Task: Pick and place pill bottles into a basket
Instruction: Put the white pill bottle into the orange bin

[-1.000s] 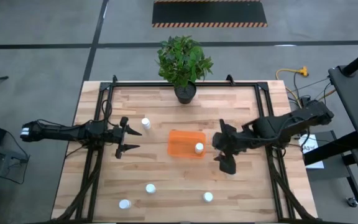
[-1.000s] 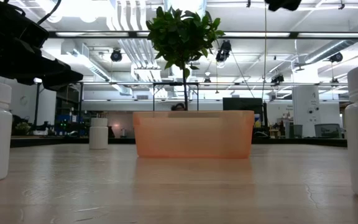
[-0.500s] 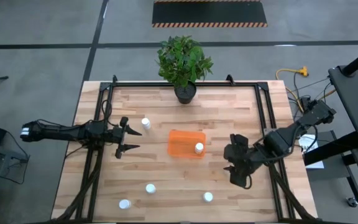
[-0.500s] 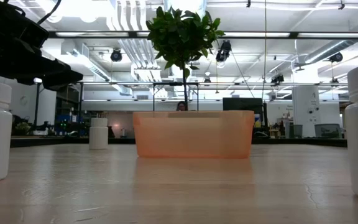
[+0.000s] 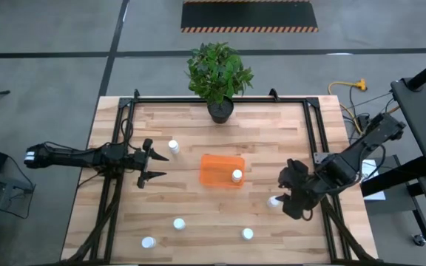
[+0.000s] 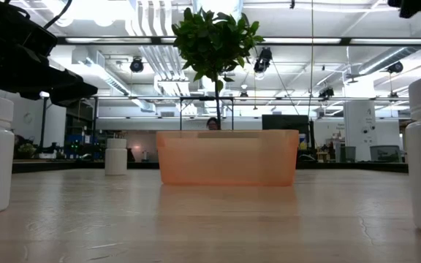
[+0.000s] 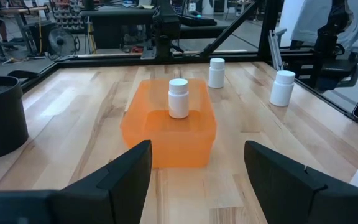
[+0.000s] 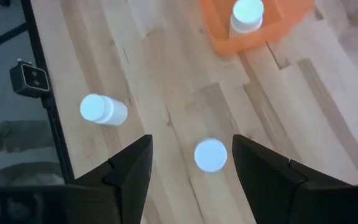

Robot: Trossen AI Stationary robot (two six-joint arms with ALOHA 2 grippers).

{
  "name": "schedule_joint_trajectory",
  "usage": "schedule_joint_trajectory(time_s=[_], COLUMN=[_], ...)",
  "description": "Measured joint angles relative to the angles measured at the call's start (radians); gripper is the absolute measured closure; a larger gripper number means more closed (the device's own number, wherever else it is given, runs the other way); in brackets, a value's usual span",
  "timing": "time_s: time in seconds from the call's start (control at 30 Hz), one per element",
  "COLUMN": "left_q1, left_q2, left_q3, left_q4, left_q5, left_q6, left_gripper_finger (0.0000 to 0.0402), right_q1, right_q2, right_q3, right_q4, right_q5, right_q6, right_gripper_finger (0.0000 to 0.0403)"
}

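Right gripper (image 5: 293, 198) has swung from beside the basket (image 5: 217, 168) toward lower right, now hovering part open over a pill bottle (image 5: 274, 201) near the right table edge. One bottle (image 5: 237, 176) is standing inside the basket. Left gripper (image 5: 148, 165) is waiting part open at centre left; bare wood is lying between
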Motion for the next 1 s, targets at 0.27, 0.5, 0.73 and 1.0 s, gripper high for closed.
schedule_joint_trajectory(time_s=[0.27, 0.5, 0.73, 1.0], left_q1=[0.0, 0.001, 0.001, 0.0], left_q2=[0.0, 0.001, 0.001, 0.001], left_q3=[0.0, 0.0, 0.0, 0.0], left_q4=[0.0, 0.0, 0.0, 0.0], left_q5=[0.0, 0.0, 0.0, 0.0], left_q6=[0.0, 0.0, 0.0, 0.0], left_gripper_finger=[0.0163, 0.0163, 0.0163, 0.0163], right_q1=[0.0, -0.001, -0.001, -0.001], right_q2=[-0.017, -0.032, -0.031, -0.031], right_q3=[-0.087, -0.145, -0.196, -0.246], right_q4=[0.03, 0.097, 0.097, 0.139], right_q5=[-0.008, -0.03, -0.085, -0.077], right_q6=[0.036, 0.086, 0.092, 0.016], right_gripper_finger=[0.0192, 0.0144, 0.0074, 0.0071])
